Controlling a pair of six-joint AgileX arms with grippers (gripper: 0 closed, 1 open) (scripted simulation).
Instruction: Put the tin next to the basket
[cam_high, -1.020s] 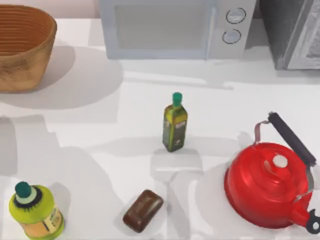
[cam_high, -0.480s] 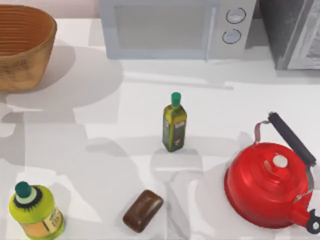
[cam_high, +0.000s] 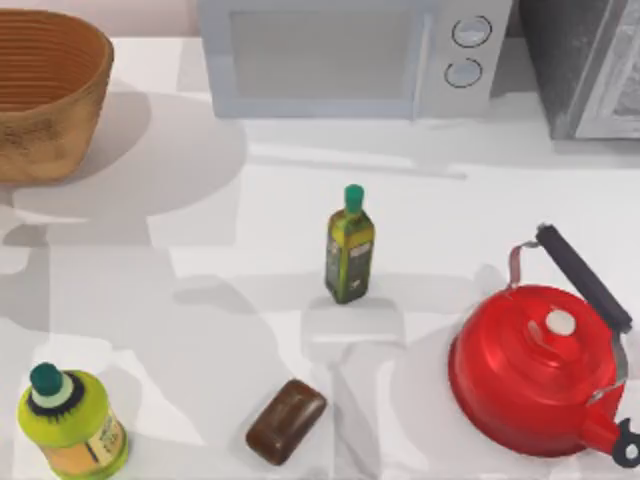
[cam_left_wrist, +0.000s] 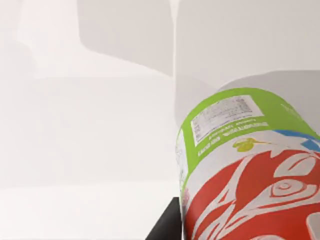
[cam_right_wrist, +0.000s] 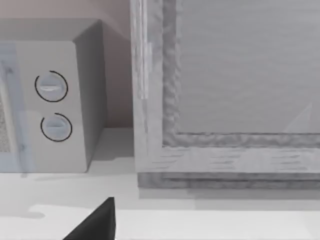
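Tin (cam_left_wrist: 245, 170): seen close in the left wrist view, its green band and red label tilted across the picture, with pale table surface beyond it. A dark part of the left gripper shows at the tin's lower edge, touching or just behind it. Standing so close to the wrist camera, the tin is probably carried by the left gripper, but the fingers are hidden and whether they are closed on it cannot be told. Where the tin sits over the table cannot be fixed from the top view.

Basket (cam_high: 45, 95): far left corner of the table, upright, open side up. The bare table to its right and on its near side is the likely set-down ground.

Microwave (cam_high: 345, 55): far centre, to the right of the basket, leaving a gap of table between them. Grey cabinet (cam_high: 590, 65): far right, also faced by the right wrist view.

Oil bottle (cam_high: 349, 248): upright at mid-table, well apart from the basket. Yellow-green bottle (cam_high: 70, 420): near left; the closest thing to a path along the left side. Brown block (cam_high: 287, 420): near centre. Red kettle (cam_high: 545, 365): near right, well out of the way.

Right gripper: a dark tip (cam_right_wrist: 97, 222) shows in its wrist view, facing the microwave and cabinet; idle, finger state not visible.
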